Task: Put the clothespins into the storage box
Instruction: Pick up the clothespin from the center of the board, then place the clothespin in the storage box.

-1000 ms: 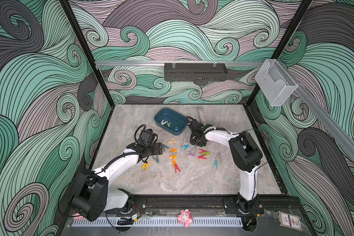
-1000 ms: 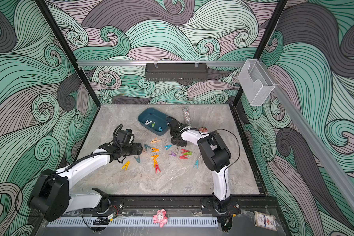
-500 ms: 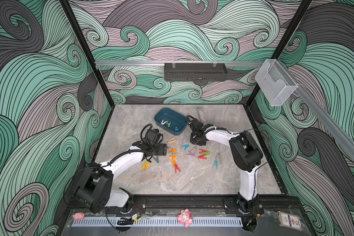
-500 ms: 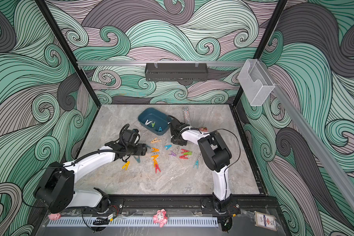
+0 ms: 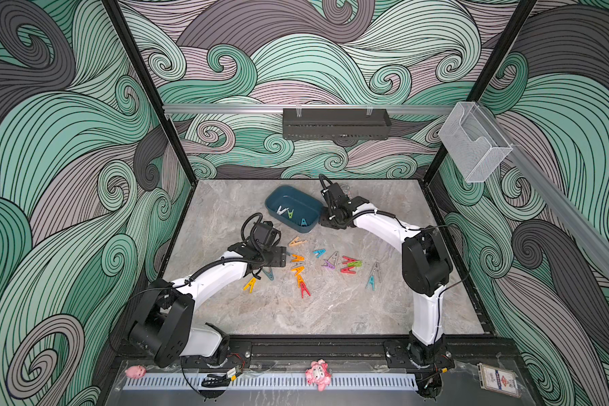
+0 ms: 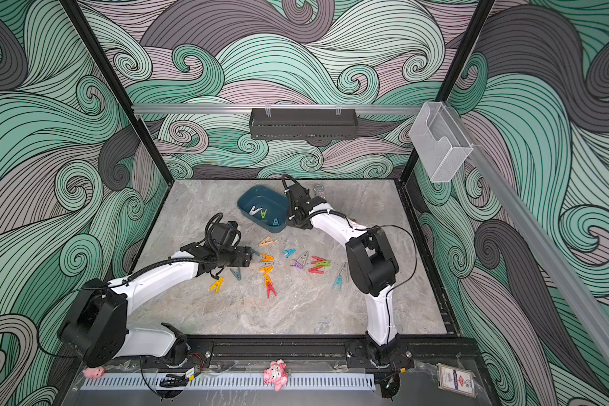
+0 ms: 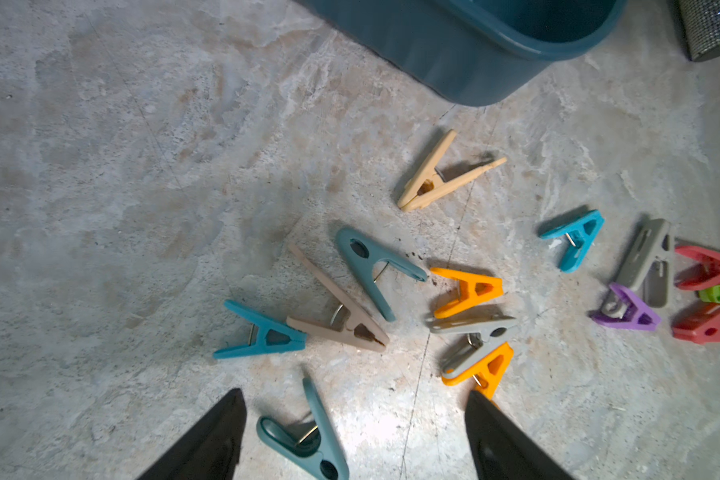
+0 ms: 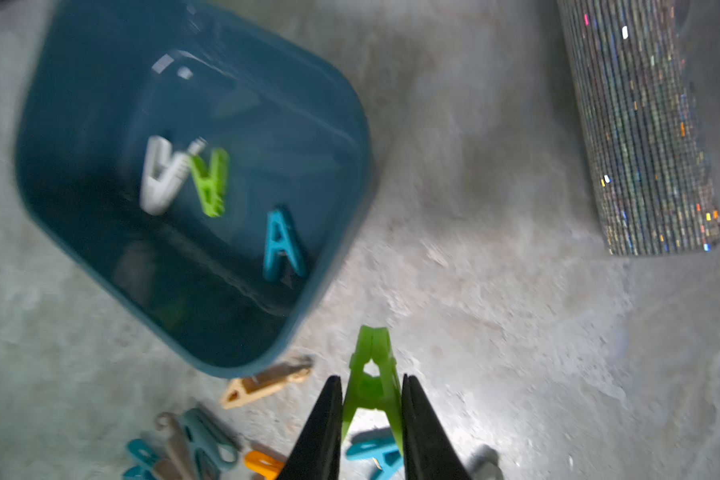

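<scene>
Pinching green clothespin (image 8: pixel 371 353) w/ right hand (image 8: pixel 371 377), just right of storage box (image 5: pixel 285 223) in a top view, w/ left hand (image 7: pixel 354 392) spread over teal clothespin (image 7: pixel 316 432).

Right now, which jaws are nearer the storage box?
Right: right gripper, jaws shut on a green clothespin, is beside the storage box; left gripper, jaws open, is farther, over loose clothespins.

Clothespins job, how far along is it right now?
Done: three clothespins lie in the storage box. In hand: the right hand is shut on a green clothespin beside the box; the left hand is open above a teal clothespin. Left: over a dozen loose clothespins on the table.
</scene>
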`<state>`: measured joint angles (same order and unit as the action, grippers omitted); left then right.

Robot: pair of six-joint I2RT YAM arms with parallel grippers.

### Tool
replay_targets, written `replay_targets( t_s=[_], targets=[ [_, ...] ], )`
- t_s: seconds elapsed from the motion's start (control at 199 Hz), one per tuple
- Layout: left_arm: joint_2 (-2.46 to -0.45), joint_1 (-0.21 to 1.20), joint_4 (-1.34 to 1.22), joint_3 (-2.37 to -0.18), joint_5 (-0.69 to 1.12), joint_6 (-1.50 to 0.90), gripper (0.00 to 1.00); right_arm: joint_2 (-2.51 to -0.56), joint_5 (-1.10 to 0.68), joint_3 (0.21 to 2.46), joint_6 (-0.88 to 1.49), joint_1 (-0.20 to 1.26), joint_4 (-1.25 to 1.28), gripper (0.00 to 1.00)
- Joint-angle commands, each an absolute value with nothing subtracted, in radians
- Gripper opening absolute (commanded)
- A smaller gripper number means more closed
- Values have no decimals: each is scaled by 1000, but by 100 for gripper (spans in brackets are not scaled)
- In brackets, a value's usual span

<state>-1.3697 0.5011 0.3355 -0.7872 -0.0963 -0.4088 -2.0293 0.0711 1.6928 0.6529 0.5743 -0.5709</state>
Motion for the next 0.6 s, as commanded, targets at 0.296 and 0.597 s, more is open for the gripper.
replay_targets(
  t_s=[0.296, 0.597],
  targets=[
    [-1308, 507, 351, -759, -162, -461, 85, -2351, 11, 2251, 614, 595, -749, 27],
    [-1299, 506, 349, -748, -196, -482, 85, -2405, 1, 2360, 598, 597, -786, 40]
  ],
)
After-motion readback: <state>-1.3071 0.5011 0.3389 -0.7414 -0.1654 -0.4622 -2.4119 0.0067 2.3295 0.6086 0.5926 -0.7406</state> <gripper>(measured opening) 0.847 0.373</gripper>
